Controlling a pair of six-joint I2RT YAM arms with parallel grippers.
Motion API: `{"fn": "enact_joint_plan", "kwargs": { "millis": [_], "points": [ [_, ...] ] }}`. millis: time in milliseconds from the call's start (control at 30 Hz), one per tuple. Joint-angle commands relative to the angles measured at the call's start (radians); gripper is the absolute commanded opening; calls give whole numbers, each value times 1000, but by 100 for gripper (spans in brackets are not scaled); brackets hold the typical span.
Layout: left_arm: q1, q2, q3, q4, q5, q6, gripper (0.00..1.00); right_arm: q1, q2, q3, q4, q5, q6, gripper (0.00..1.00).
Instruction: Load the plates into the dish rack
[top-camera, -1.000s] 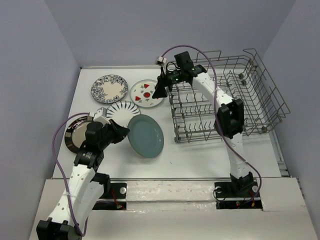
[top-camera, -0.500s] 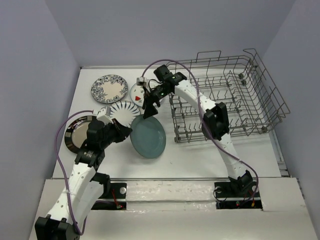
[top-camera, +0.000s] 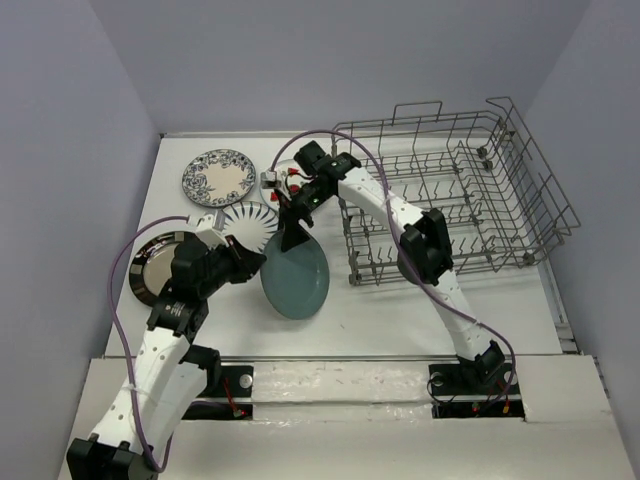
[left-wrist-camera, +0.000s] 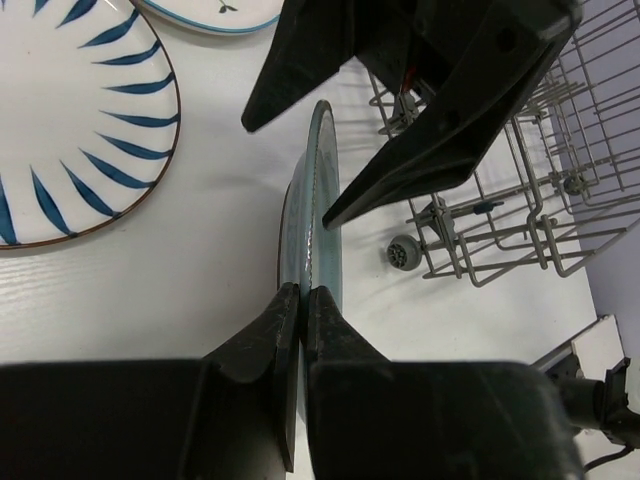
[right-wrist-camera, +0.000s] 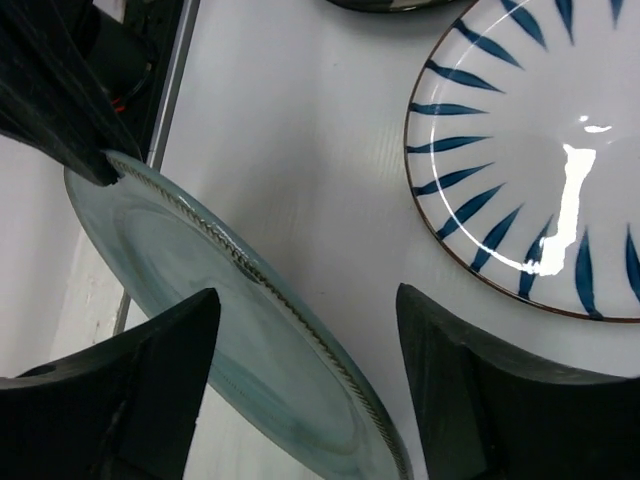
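The teal-grey plate (top-camera: 296, 278) is tilted up on edge, held by its near-left rim in my shut left gripper (top-camera: 252, 265); the grip shows in the left wrist view (left-wrist-camera: 302, 292) on the plate's rim (left-wrist-camera: 322, 200). My right gripper (top-camera: 295, 235) is open, its jaws straddling the plate's far rim (right-wrist-camera: 200, 300) and starting to close. The striped plate (top-camera: 248, 220), floral plate (top-camera: 218, 178) and dark silver-rimmed plate (top-camera: 155, 265) lie flat on the table. The fruit-marked plate (top-camera: 288, 180) is mostly hidden behind the right arm. The wire dish rack (top-camera: 450, 190) stands to the right, with no plates in it.
The striped plate (right-wrist-camera: 530, 150) lies just beside the right gripper's outer finger. The rack's near-left corner and a small wheel (left-wrist-camera: 403, 252) lie close to the right of the teal plate. White table surface (top-camera: 420, 310) spreads in front of the rack. Grey walls enclose the table.
The right arm swung from the rack's left edge leftward and down to the teal plate's far rim. The left gripper kept its hold and the plate tilted more upright.
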Motion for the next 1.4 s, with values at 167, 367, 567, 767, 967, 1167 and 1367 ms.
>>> {"fn": "enact_joint_plan", "kwargs": {
  "millis": [167, 367, 567, 767, 967, 1167, 1367],
  "points": [
    [-6, -26, 100, 81, -34, 43, 6, 26, -11, -19, -118, -46, -124, 13],
    [-4, -20, 165, 62, -98, 67, 6, 26, -85, -8, -25, -46, -35, 7],
    [-6, -54, 337, 27, -251, 132, 47, 26, -272, -48, 145, -25, 118, 7],
    [-7, -91, 462, 41, -343, 149, 94, 11, -558, -258, 472, 124, 426, 7],
    [-30, -149, 360, 70, -258, 147, 99, -112, -763, -353, 618, 558, 601, 7],
    [-87, -194, 210, 27, -152, 213, 99, -410, -962, -557, 697, 998, 746, 7],
    [-200, -252, 134, 12, -161, 233, 99, -677, -1064, -787, 875, 1143, 694, 7]
  ]
}}
